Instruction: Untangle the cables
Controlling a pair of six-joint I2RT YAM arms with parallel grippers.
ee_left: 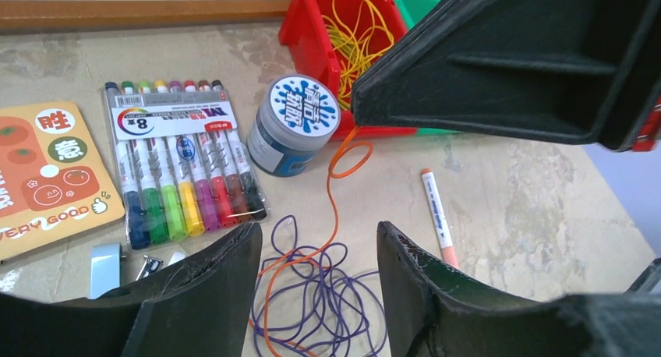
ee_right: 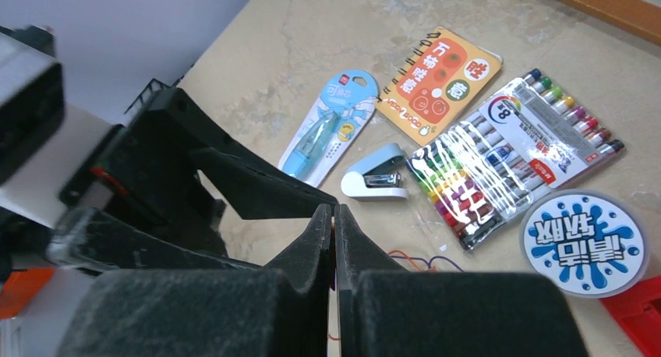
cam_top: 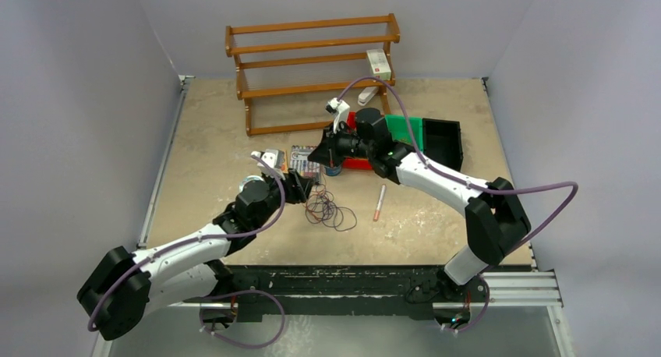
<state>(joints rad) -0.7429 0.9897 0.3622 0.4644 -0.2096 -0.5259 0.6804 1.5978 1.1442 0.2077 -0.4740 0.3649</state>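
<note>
at the far left of the left wrist view an orange notebook (ee_left: 47, 178) lies on the table (ee_left: 530, 201), with a pack of coloured markers (ee_left: 187, 170) just beside it. next comes the left claw (ee_left: 319, 244), released, its two fingers standing apart over the loose tangle of purple cables (ee_left: 327, 295) that lies on the table between them, gripping none of it. behind the tangle stands a small blue-lidded jar (ee_left: 292, 123). an orange loop (ee_left: 334, 201) rises out of the pile past the jar to the tip of the right claw (ee_right: 335, 217), which is clenched tight and seems to pinch that loop. beyond it a red bin (ee_left: 300, 22) holds yellow cables (ee_left: 355, 37). a pen (ee_left: 438, 217) lies to the right, apart.
</note>
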